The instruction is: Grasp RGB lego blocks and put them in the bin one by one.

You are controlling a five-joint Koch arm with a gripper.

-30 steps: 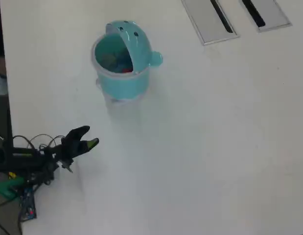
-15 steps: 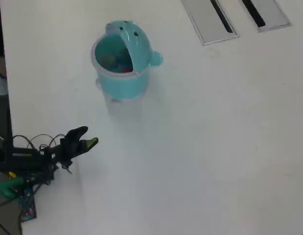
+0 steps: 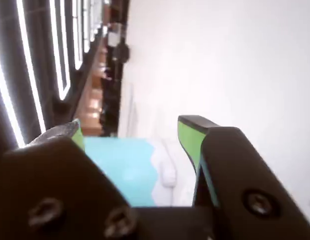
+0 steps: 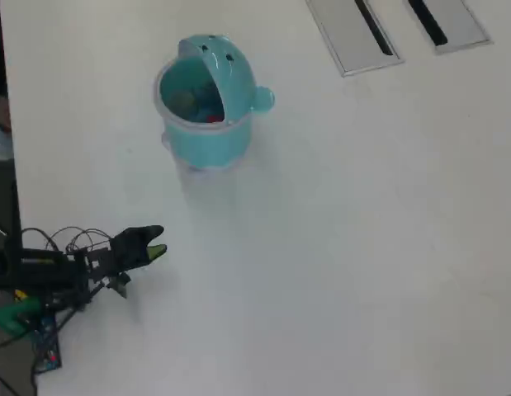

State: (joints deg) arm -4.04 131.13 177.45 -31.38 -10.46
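Sitting on the white table (image 4: 362,247), the bin (image 4: 207,136) is a round teal bucket in the far left part of the overhead view; its domed lid (image 4: 226,70) is flipped up and has small dark dots on it; a little round knob (image 4: 263,100) sticks out on its right side; inside the bin a bit of red (image 4: 214,118) shows, and something light blue and something pale sit next to it, but they are too blurry to name for sure; no blocks lie out on the table top. The gripper (image 4: 156,245) is at the near left of the overhead view, well apart from the bin, at the end of the black arm (image 4: 49,271) with its thin wires; in the wrist view the gripper (image 3: 129,130) has two black jaws with green pads, and there is a clear gap between them with nothing held; the teal of the bin (image 3: 122,165) shows through that gap. Two grey slots (image 4: 395,25) lie in the table at the far right. Compared with a moment ago, the gripper is a little nearer and a little more to the right, and it looks flatter and lower; the bin, its lid and the colours inside it have not moved.
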